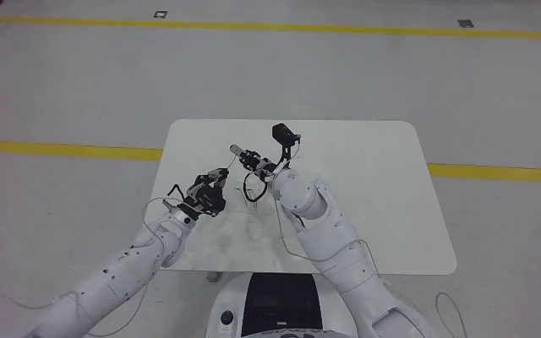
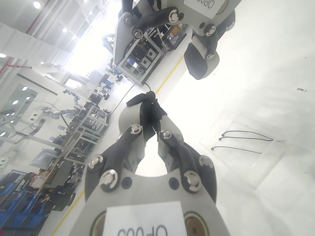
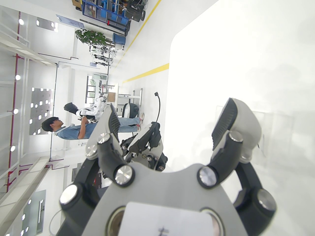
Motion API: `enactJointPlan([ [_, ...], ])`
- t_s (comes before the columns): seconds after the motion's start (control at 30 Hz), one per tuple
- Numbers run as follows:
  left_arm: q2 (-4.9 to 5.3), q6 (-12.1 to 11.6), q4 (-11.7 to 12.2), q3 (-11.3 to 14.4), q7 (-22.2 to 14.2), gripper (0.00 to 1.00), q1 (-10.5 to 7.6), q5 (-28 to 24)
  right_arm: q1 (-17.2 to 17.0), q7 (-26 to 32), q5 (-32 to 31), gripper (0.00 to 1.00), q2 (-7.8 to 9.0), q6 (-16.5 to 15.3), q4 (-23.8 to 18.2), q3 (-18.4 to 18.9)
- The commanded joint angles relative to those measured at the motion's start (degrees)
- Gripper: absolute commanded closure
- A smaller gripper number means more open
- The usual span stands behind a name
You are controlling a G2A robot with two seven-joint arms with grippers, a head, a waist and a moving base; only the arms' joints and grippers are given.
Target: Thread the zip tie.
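Top view: the left tool (image 1: 218,177) hung over the worktop (image 1: 363,169). Right wrist view: the right tool (image 3: 172,106) gaped, released, just short of the left tool, from which the zip tie (image 3: 159,109) stood up. Left wrist view: the left tool was clenched on that zip tie. It looked light, springy and probably slick, so it was best pinched near its head.

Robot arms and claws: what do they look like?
Both arms are white, rounded tubes, the left arm and the right arm, each with a thin pale cable looping alongside. The left claw and right claw have pale grey plates, black links, shiny silver pins, black finger pads and a white printed label.
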Motion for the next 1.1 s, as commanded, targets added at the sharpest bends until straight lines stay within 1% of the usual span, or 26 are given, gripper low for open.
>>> enactJointPlan([
  [0.0, 0.0, 0.0, 0.0, 0.0, 0.0, 1.0, 0.0, 0.0, 0.0, 0.0, 0.0, 0.0, 0.0, 0.0, 0.0, 0.0],
  [0.2, 0.0, 0.0, 0.0, 0.0, 0.0, 1.0, 0.0, 0.0, 0.0, 0.0, 0.0, 0.0, 0.0, 0.0, 0.0, 0.0],
  [0.27, -0.13, 0.1, 0.5, -0.4, -0.9, 1.0, -0.12, 0.0, 0.0, 0.0, 0.0, 0.0, 0.0, 0.0, 0.0, 0.0],
  [0.33, -0.27, -0.5, 1.0, -0.7, -1.0, 1.0, -0.06, -0.5, 0.0, 0.0, 0.0, 0.0, 0.0, 0.0, 0.0, 0.0],
  [0.4, -0.22, -1.6, 1.8, -1.4, -0.6, 1.0, 0.22, -0.8, 0.0, 0.0, 0.0, 0.0, 0.0, 0.0, 0.0, 0.0],
  [0.5, 0.16, -4.7, 2.4, -2.7, 0.1, 1.0, 0.66, -1.3, 0.0, 0.0, 0.0, 0.0, 0.0, 0.0, 0.0, 0.0],
  [0.53, 0.42, -7.1, 2.5, -3.4, 0.7, 1.0, 0.99, -2.1, 0.0, 0.0, 0.0, 0.0, 0.0, 0.0, 0.0, 0.0],
  [0.6, 0.88, -9.6, 2.8, -4.9, 1.8, 1.0, 1.33, -3.4, 0.0, 0.0, 0.0, 0.0, 0.0, 0.0, 0.0, 0.0],
  [0.63, 1.16, -12.1, 2.9, -5.9, 2.9, 1.0, 1.79, -5.2, 0.0, 0.0, 0.0, 0.0, 0.0, 0.0, 0.0, 0.0],
  [0.67, 1.43, -13.7, 3.2, -6.8, 3.5, 1.0, 1.93, -6.2, 0.0, 0.0, 0.0, 0.0, 0.0, 0.0, 0.0, 0.0],
  [0.7, 1.66, -14.9, 3.4, -7.6, 3.9, 1.0, 2.13, -6.9, 0.0, 0.0, 0.0, 0.0, 0.0, 0.0, 0.0, 0.0],
  [0.73, 1.93, -17.7, 3.5, -8.6, 4.5, 1.0, 2.46, -8.7, 0.0, 0.0, 0.0, 0.0, 0.0, 0.0, 0.0, 0.0],
  [0.8, 2.33, -21.1, 3.8, -10.0, 5.5, 1.0, 2.77, -10.6, 0.0, 0.0, 0.0, 0.0, 0.0, 0.0, 0.0, 0.0],
  [0.87, 2.52, -25.9, 3.8, -11.3, 6.8, 1.0, 3.21, -14.7, 0.0, 0.0, 0.0, 0.0, 0.0, 0.0, 0.0, 0.0],
  [0.9, 2.51, -26.3, 3.7, -11.7, 6.9, 1.0, 3.3, -15.7, 0.0, 0.0, 0.0, 0.0, 0.0, 0.0, 0.0, 0.0],
  [1.07, 2.48, -26.2, 3.6, -11.8, 7.0, 1.0, 3.35, -15.7, 0.0, 0.0, 0.0, 0.0, 0.0, 0.0, 0.0, 0.0],
])
